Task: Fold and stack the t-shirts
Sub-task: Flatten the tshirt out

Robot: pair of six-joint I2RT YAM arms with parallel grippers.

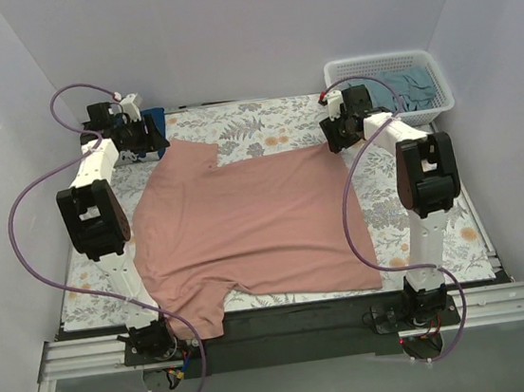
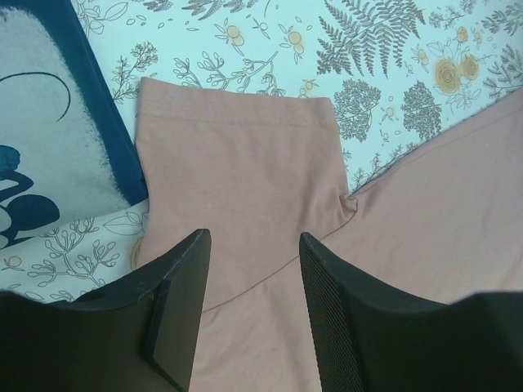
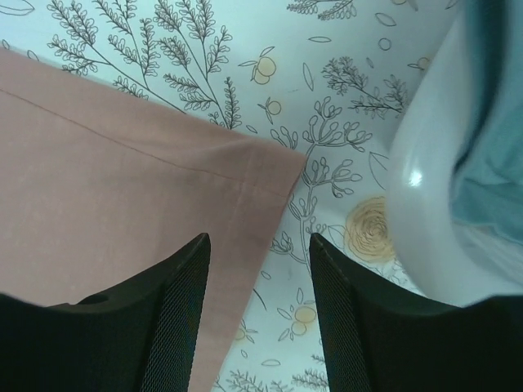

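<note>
1. edges: the dusty-pink t-shirt (image 1: 255, 221) lies spread flat. one sleeve (image 1: 185, 153) points to its far left corner. the other sleeve (image 1: 195, 314) drapes over the table's near edge by the left arm's base. its straight hem runs down its right side.
2. open room: a strip of floral table cloth (image 1: 262, 119) shows beyond the far edge of the pink t-shirt. a wider strip shows to the right of its hem.
3. surface: the table cloth is pale with printed ferns and orange flowers, and it lies flat under the pink t-shirt.
4. room: plain white walls (image 1: 222, 29) close in on the left, right and far sides of the pink t-shirt.
5. neighbours: a white lattice basket (image 1: 385, 64) stands past the far right corner of the pink t-shirt and holds the grey-teal t-shirt (image 1: 402, 88). the navy t-shirt (image 2: 106, 135) lies just left of the far sleeve, and whether the two touch cannot be told.
6. left gripper (image 2: 253, 241): it sits over the far sleeve of the pink t-shirt. its fingers (image 2: 184, 286) stand apart, and pink cloth lies flat in the gap between them. the sleeve cuff lies just beyond the fingertips.
7. right gripper (image 3: 257, 241): it sits over the far hem corner of the pink t-shirt. its fingers (image 3: 176, 310) are spread and clamp nothing. the corner's side edge runs down through the gap between them. the basket's wall is near, to the right of that corner.
</note>
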